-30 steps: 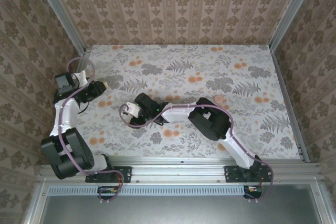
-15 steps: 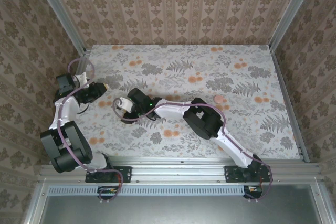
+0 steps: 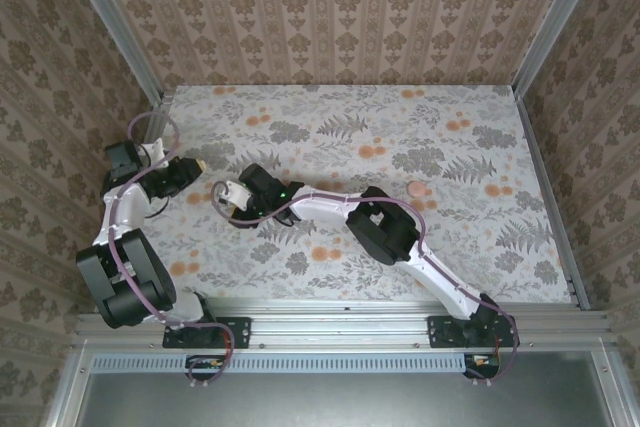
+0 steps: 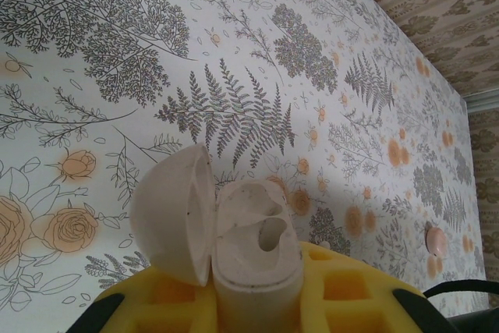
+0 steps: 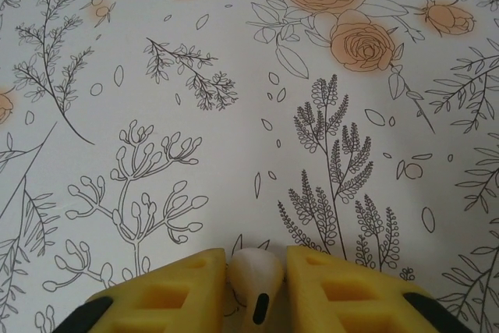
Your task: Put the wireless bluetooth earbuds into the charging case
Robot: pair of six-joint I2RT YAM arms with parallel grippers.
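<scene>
flowery table (image 3: pixel 470 162) lies below. the left gripper (image 3: pixel 190 167) squeezes the open charging case (image 4: pixel 257 243), over the table's left side. the right gripper (image 3: pixel 232 193) pinches one earbud (image 5: pixel 253 272) between its yellow fingers (image 5: pixel 171 290), near the case.

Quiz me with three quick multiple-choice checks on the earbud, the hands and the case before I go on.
1. Where is the white earbud?
A. Seated in a socket.
B. Pinched in the right hand.
C. Lying loose, ungripped.

2. What colour are the fingers of both hands?
A. Black.
B. Blue.
C. Yellow.

3. The lid of the charging case in the left hand is:
A. Swung open.
B. Shut.
C. Detached.

Answers:
1 B: the right wrist view shows the earbud clamped between the two fingers.
2 C: yellow fingers show in both wrist views.
3 A: the lid stands hinged open to one side, and the sockets are exposed.
</scene>
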